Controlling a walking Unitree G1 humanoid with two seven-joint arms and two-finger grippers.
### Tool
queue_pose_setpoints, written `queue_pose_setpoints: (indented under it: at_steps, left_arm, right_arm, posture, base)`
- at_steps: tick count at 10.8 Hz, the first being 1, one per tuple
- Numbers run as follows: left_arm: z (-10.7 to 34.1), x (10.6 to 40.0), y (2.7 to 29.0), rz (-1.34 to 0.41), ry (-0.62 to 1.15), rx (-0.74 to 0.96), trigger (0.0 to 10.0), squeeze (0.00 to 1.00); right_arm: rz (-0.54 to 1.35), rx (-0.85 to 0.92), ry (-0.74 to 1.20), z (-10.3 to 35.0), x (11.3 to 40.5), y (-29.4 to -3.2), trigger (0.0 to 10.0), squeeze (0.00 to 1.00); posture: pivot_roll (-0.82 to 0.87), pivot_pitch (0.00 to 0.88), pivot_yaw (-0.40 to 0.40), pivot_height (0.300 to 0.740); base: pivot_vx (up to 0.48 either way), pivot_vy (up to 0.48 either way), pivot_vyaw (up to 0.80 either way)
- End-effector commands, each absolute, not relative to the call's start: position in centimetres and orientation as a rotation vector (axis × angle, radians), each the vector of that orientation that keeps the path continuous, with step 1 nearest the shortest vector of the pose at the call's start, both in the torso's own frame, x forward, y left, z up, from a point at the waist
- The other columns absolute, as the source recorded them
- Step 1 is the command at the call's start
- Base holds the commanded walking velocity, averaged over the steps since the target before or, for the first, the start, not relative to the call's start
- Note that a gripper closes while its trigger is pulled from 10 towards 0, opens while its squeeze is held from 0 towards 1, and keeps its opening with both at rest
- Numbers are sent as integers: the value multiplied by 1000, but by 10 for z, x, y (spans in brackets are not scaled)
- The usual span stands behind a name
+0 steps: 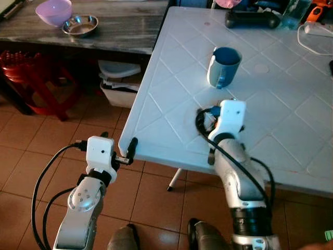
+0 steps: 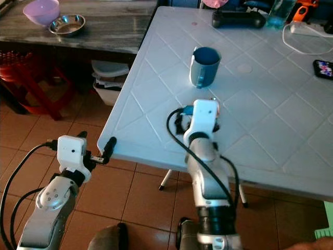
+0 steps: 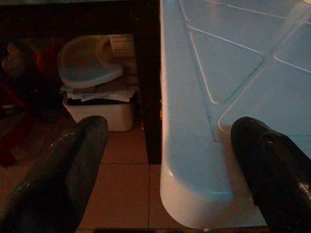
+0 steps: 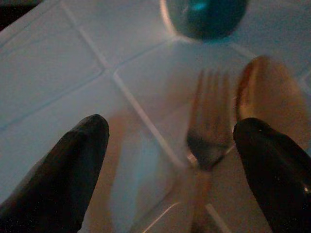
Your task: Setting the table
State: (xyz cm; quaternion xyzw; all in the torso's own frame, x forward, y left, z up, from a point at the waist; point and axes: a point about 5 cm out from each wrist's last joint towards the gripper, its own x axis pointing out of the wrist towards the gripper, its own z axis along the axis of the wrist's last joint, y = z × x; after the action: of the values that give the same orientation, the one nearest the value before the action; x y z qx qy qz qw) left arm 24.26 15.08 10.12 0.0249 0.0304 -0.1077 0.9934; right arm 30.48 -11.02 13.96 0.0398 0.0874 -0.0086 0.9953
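- Cutlery is lying on the white desk (image 1: pixel 270 104): a fork (image 4: pixel 206 131) and a spoon (image 4: pixel 269 94) are resting side by side in the right wrist view, blurred and dim, just short of the blue mug (image 1: pixel 225 66).
- Blue mug is standing upright toward the middle of the white desk, its handle turned to the robot's side.
- Right tool (image 4: pixel 170 170) is hovering low over the desk just before the mug, fingers spread wide, with the fork lying between them and the spoon beside one finger (no contact can be made out).
- Left tool (image 3: pixel 170 170) is reaching toward the near corner of the white desk, fingers wide apart, the rounded corner sitting between them; one black finger (image 1: pixel 131 146) is showing right against the desk edge in the left eye view.
- Behind, a dark wooden desk (image 1: pixel 119 26) is carrying a purple bowl (image 1: pixel 53 11) and a steel bowl (image 1: pixel 80 25), just beside each other.
- Under that dark desk a white bin (image 1: pixel 117 88) of papers is sitting on the tiled floor (image 1: pixel 31 140), with a red stool (image 1: pixel 31 78) near it.
- At the far edge of the white desk a black controller (image 1: pixel 252 19) and a white cable (image 1: pixel 312 39) are lying, well apart from the mug.
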Motion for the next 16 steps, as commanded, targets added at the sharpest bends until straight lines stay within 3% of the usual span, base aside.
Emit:
queue_pose_setpoints:
  at_steps: [1, 2, 3, 4, 10, 11, 12, 13, 14, 16]
  left_arm:
    - [100, 240, 154, -216, 78, 57, 10000, 0]
    - [99, 239, 154, -217, 80, 56, 10000, 0]
    - [99, 240, 154, -220, 79, 56, 10000, 0]
    - [99, 241, 153, -222, 79, 55, 10000, 0]
    - [98, 240, 154, -220, 84, 55, 10000, 0]
    - [98, 240, 153, -223, 85, 54, 10000, 0]
    - [98, 241, 152, -225, 84, 53, 10000, 0]
    - [98, 242, 152, -224, 83, 53, 10000, 0]
    - [98, 241, 153, -220, 84, 55, 10000, 0]
    - [98, 241, 153, -217, 85, 56, 10000, 0]
  right_arm:
    - [1, 102, 206, 135, 300, -105, 10000, 0]
    - [16, 119, 240, 129, 298, -100, 10000, 0]
    - [24, 136, 261, 126, 296, -98, 9176, 0]
    - [25, 145, 299, 121, 294, -98, 0, 0]
    - [-88, 93, 444, 87, 287, -137, 0, 0]
    - [-79, 72, 438, 88, 293, -141, 1373, 0]
    - [-76, 55, 431, 90, 299, -143, 1608, 0]
    - [-71, 42, 425, 92, 305, -146, 3529, 0]
    - [-46, 6, 413, 93, 310, -147, 10000, 0]
    - [-10, -68, 357, 102, 321, -146, 10000, 0]
  posture:
    - [40, 206, 40, 740]
    - [38, 206, 41, 740]
    - [36, 206, 41, 740]
    - [34, 206, 42, 740]
    - [38, 203, 38, 740]
    - [38, 202, 39, 740]
    - [39, 200, 39, 740]
    - [43, 198, 37, 740]
    - [46, 198, 36, 740]
    - [46, 197, 36, 740]
  base:
    - [0, 0, 0]
    - [0, 0, 0]
    - [0, 0, 0]
    - [0, 0, 0]
    - [0, 0, 0]
    - [0, 0, 0]
    - [0, 0, 0]
    - [0, 0, 0]
    - [0, 0, 0]
    - [0, 0, 0]
